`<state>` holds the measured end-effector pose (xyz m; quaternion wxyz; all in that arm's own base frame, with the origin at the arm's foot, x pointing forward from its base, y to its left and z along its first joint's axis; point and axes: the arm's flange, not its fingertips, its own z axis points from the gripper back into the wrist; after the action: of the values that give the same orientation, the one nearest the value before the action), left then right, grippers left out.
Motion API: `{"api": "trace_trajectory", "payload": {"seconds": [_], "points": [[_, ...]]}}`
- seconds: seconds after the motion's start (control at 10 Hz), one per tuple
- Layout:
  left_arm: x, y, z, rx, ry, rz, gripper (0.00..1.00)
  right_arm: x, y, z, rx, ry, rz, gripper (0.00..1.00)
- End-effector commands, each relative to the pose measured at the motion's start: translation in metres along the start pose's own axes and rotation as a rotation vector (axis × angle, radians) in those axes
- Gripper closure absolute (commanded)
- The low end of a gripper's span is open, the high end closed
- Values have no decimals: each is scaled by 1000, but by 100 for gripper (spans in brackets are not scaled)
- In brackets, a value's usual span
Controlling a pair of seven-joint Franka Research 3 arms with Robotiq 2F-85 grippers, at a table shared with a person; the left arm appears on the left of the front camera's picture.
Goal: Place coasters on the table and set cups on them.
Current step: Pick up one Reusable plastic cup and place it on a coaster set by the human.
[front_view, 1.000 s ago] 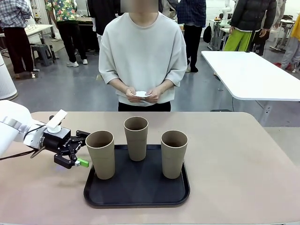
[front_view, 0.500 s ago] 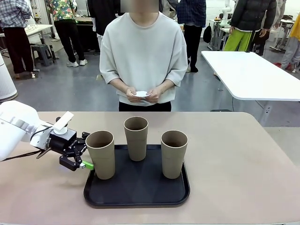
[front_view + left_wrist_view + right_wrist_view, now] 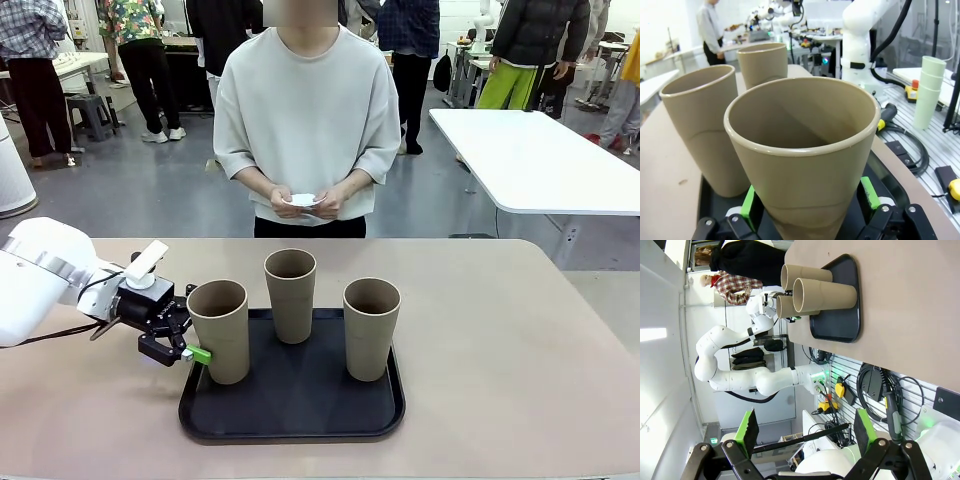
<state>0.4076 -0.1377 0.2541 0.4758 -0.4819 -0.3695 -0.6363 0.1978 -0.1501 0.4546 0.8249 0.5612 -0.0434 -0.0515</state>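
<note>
Three tan cups stand on a black tray (image 3: 300, 405) on the beige table (image 3: 500, 350): left cup (image 3: 219, 330), middle cup (image 3: 290, 293), right cup (image 3: 371, 327). My left gripper (image 3: 196, 328) straddles the left cup low down. In the left wrist view the green pads (image 3: 749, 204) lie against both sides of that cup (image 3: 805, 150), with the other cups (image 3: 702, 130) behind it. Across the table a person holds white coasters (image 3: 302, 200) in both hands. My right gripper (image 3: 805, 432) stands open away from the table, with the tray (image 3: 840, 315) and cups (image 3: 825, 292) far off.
A white table (image 3: 540, 160) stands at the back right, and people walk behind it. Bare tabletop lies to the right and in front of the tray. Beside the table are a stack of pale cups (image 3: 930, 90) and cables on a slotted panel.
My left gripper has slid right until its jaws are around the left cup, and they have narrowed onto it. The cup has shifted slightly right. The person and the other cups are still.
</note>
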Motion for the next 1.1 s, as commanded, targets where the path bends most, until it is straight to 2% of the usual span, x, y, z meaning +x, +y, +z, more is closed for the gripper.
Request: {"api": "trace_trajectory", "payload": {"seconds": [0.0,0.4,0.5,0.7,0.8,1.0], "points": [[-6,4,-10,10,-33,-22,8,0,0,0,13,3,3,0],[-10,12,-18,-1,-49,-1,19,0,0,0,13,3,3,0],[-10,12,-19,1,-60,0,39,0,0,0,13,3,3,0],[-11,12,-15,0,-68,-4,88,0,0,0,13,3,3,0],[-11,12,-14,-2,-67,-6,100,0,0,0,13,3,3,0],[-9,11,-16,-4,-68,-7,100,0,0,0,13,3,3,0]]}}
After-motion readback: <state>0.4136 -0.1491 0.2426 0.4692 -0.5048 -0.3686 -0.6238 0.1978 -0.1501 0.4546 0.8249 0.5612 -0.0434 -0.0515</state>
